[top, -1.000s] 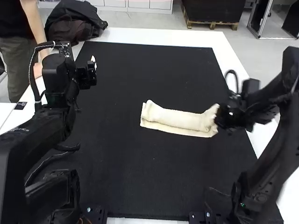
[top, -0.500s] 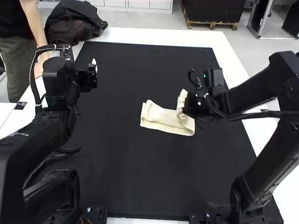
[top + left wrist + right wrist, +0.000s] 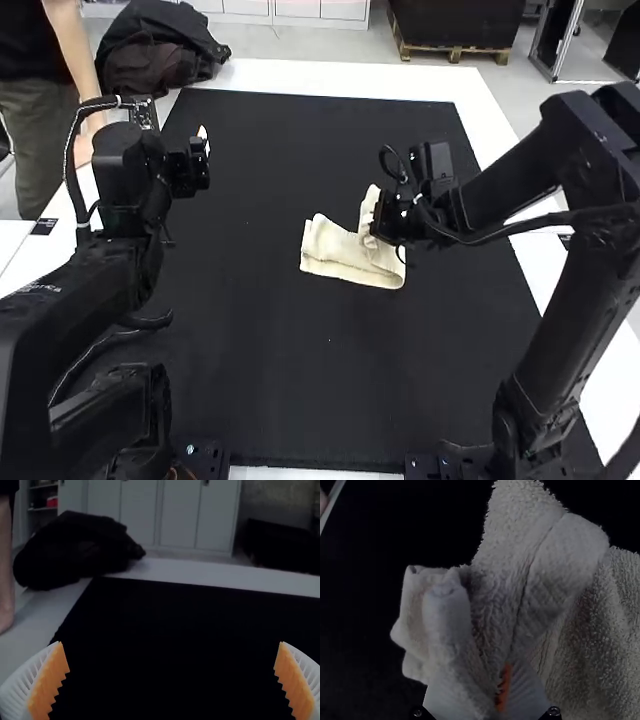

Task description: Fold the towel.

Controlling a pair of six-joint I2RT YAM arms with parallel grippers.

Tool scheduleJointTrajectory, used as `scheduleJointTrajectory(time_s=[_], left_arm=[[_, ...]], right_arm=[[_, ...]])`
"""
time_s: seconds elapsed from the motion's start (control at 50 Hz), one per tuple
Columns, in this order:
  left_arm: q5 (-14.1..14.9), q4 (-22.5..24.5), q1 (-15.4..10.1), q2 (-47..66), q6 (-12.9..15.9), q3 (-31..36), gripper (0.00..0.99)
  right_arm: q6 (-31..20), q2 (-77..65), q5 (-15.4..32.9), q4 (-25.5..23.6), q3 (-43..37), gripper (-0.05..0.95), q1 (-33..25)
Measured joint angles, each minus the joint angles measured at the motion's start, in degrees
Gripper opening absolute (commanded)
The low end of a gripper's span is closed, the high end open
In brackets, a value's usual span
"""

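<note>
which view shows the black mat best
The high view: it looks down on most of the black mat, both far corners included. The left wrist view shows its far edge and one far corner; the right wrist view shows parts beside the towel.

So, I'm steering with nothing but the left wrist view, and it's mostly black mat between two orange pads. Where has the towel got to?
Observer: In the high view, the towel lies around the middle of the black mat.
Operator: Oh! Is anything holding it?
Observer: Yes. The right wrist view has the right arm's jaws closed on a bunched part of it.
Operator: And is that part lying flat like the rest?
Observer: No. In the high view the held part stands up above the rest of the towel.
</note>
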Motion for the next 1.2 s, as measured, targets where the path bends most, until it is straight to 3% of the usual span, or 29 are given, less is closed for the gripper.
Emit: scheduleJointTrajectory(time_s=[1.1, 1.2], left_arm=[[0.0, -0.79, -0.96, 0.0, -0.22, 0.0, 0.967], [0.0, -0.81, -0.96, 0.0, -0.22, 0.0, 0.967]], right_arm=[[1.05, 11.45, 2.1, 1.49, 10.88, 0.0, 8.79], [1.07, 12.07, 2.12, 1.57, 10.88, 0.06, 8.94]])
